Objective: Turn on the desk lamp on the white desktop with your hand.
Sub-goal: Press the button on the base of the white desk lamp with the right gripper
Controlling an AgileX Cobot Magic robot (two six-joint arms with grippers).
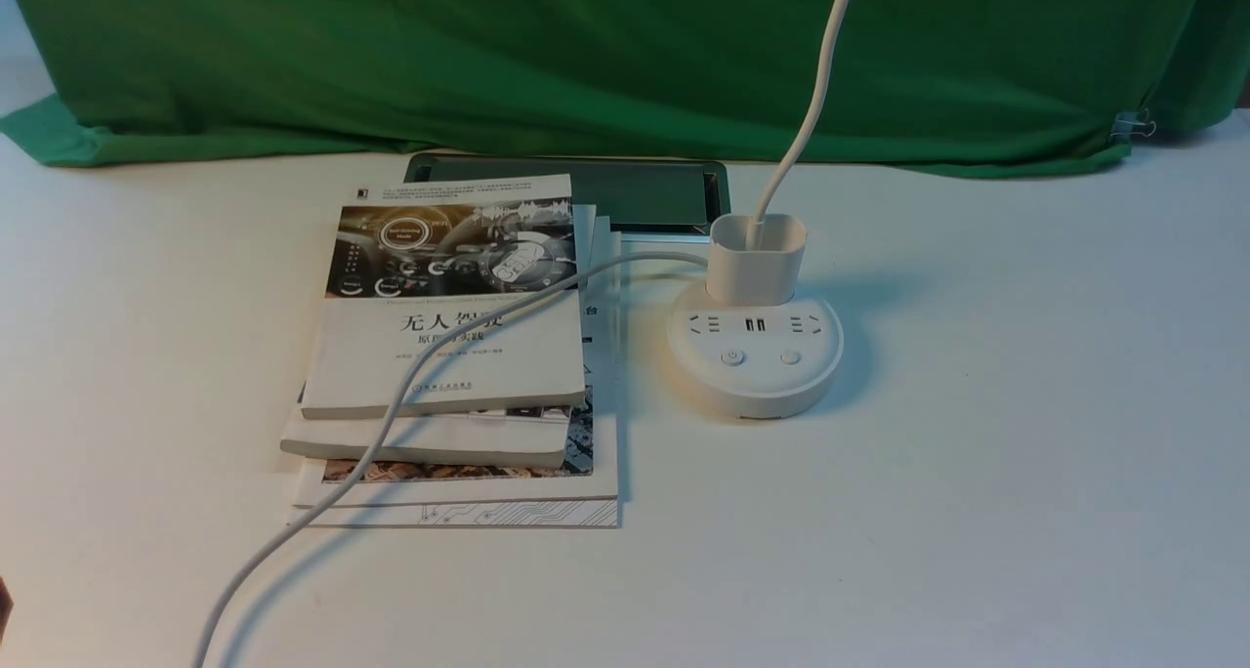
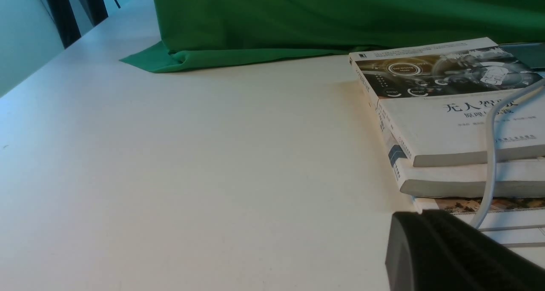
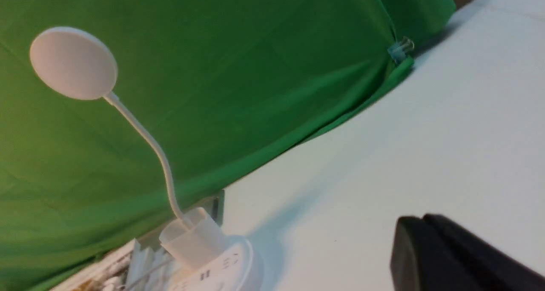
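Note:
The desk lamp stands on the white desktop (image 1: 977,512), right of centre: round base (image 1: 754,375) with sockets and two buttons (image 1: 732,357), cup holder (image 1: 755,258), and a gooseneck (image 1: 811,111) rising out of the top of the view. Its round head (image 3: 73,62) shows in the right wrist view and does not glow. My right gripper (image 3: 423,218) is shut and empty, well above bare desktop, off to the side of the lamp base (image 3: 221,269). My left gripper (image 2: 421,214) is shut and empty, near the books' corner. Neither gripper shows clearly in the front view.
A stack of books (image 1: 449,355) lies left of the lamp, with a white cable (image 1: 391,414) running over it to the front edge. A dark flat panel (image 1: 625,194) lies behind them. Green cloth (image 1: 586,62) covers the back, pinned by a metal clip (image 1: 1133,126).

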